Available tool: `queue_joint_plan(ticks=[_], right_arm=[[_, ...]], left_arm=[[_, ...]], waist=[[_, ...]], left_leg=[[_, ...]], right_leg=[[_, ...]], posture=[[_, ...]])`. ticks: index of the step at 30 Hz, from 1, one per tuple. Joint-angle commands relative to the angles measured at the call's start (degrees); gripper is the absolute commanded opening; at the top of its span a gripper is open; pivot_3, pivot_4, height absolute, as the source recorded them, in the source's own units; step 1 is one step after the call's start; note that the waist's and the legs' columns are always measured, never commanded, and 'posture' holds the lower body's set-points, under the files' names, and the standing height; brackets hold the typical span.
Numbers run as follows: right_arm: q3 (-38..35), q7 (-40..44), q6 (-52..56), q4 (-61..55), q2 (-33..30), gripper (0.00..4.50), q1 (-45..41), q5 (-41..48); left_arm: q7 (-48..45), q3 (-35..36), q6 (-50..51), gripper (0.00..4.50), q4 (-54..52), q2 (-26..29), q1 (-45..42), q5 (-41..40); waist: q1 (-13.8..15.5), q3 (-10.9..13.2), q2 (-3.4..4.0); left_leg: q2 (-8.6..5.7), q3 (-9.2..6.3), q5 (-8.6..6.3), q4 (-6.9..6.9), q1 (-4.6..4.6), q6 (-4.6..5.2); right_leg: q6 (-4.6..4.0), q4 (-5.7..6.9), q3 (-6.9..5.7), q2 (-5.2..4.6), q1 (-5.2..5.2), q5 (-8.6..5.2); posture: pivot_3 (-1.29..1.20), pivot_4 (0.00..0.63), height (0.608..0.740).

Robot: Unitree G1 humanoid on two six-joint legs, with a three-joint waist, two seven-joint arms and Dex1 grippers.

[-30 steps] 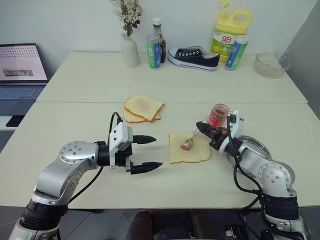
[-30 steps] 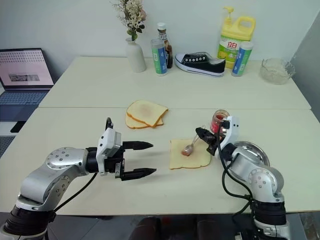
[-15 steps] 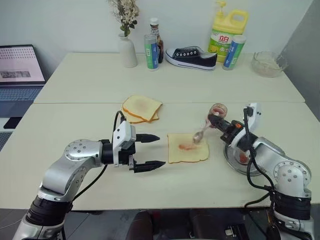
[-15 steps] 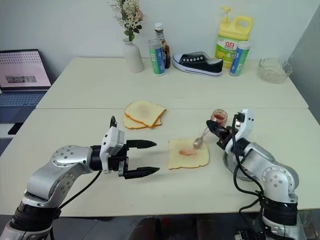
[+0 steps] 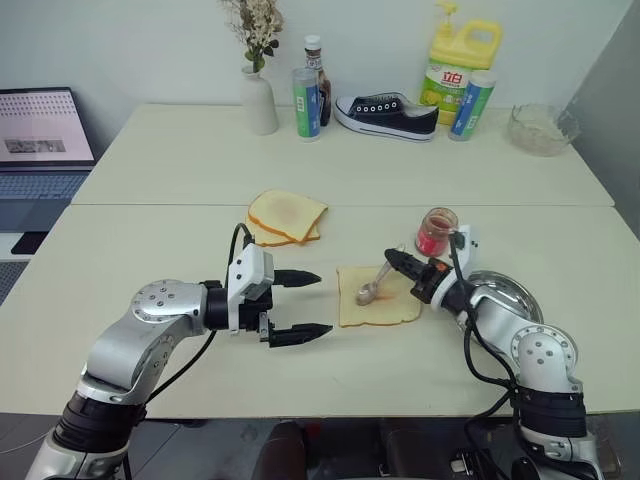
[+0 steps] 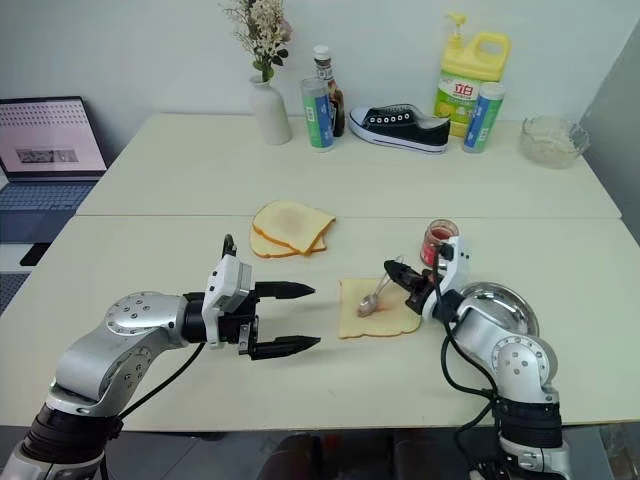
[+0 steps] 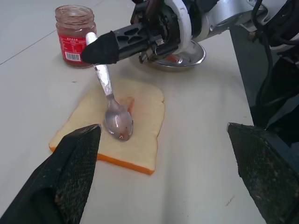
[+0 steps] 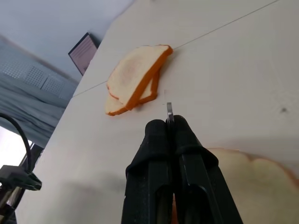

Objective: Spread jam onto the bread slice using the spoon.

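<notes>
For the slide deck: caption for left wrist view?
Right gripper presses the spoon onto the bread slice.

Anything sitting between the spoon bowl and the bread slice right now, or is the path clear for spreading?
Nothing visible is in the way. The right gripper is shut on the slim silver spoon, whose bowl is already down at the pale square bread slice, beside a reddish jam smear. The open left gripper stands apart.

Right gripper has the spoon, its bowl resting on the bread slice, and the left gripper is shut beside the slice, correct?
Not quite: the left gripper is open, fingers spread, as the left eye view shows. The right gripper does hold the spoon with its bowl on the bread slice.
</notes>
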Motion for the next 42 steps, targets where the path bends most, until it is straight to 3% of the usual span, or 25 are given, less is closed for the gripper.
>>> queue_joint_plan(ticks=[1, 11, 18, 26, 42], right_arm=[[-3.70, 0.61, -1.22, -0.78, -2.28, 0.01, 0.91, -0.40], [-9.78, 0.80, -0.98, -2.49, -7.84, 0.01, 3.23, 1.97], [-6.54, -2.29, 0.17, -5.57, -2.86, 0.01, 0.40, 6.75], [-0.33, -1.98, -1.31, -3.89, 2.17, 0.01, 0.82, 1.88], [-8.72, 0.19, 0.28, -5.40, -8.00, 0.01, 5.73, 2.80]], left_arm=[[0.45, 0.56, -0.47, 4.50, -2.11, -0.11, -0.06, -0.50], [-0.33, -0.18, -0.88, 4.50, 0.04, -0.63, -2.26, -0.06], [-0.62, -0.68, -0.89, 4.50, 0.30, -0.83, -2.96, -0.05], [-0.11, -0.48, -0.63, 4.50, -0.44, -0.76, -2.54, -0.27], [-0.49, -1.19, -1.06, 4.50, 0.60, -1.34, -3.52, 0.05]], waist=[[0.06, 0.00, 0.00], [0.15, 0.00, -0.01], [-0.25, 0.00, 0.00], [0.06, 0.00, 0.00], [0.10, 0.00, -0.01]], left_leg=[[0.00, 0.00, 0.00, 0.00, 0.00, 0.00], [-0.03, 0.00, 0.00, 0.04, 0.01, 0.00], [0.02, 0.00, 0.00, 0.00, 0.04, 0.00], [-0.01, 0.01, 0.00, 0.02, 0.01, 0.00], [-0.02, 0.00, 0.00, 0.02, 0.02, 0.00]], right_leg=[[0.00, 0.00, 0.00, 0.00, 0.00, 0.00], [0.00, -0.01, 0.00, -0.01, 0.06, 0.00], [0.00, 0.01, 0.02, 0.04, 0.04, 0.00], [0.00, -0.01, 0.02, 0.01, 0.03, 0.00], [0.01, -0.01, 0.01, 0.00, 0.05, 0.00]], posture=[[0.00, 0.150, 0.740], [0.00, 0.150, 0.740], [0.00, 0.150, 0.740], [0.00, 0.150, 0.740], [0.00, 0.150, 0.740]])
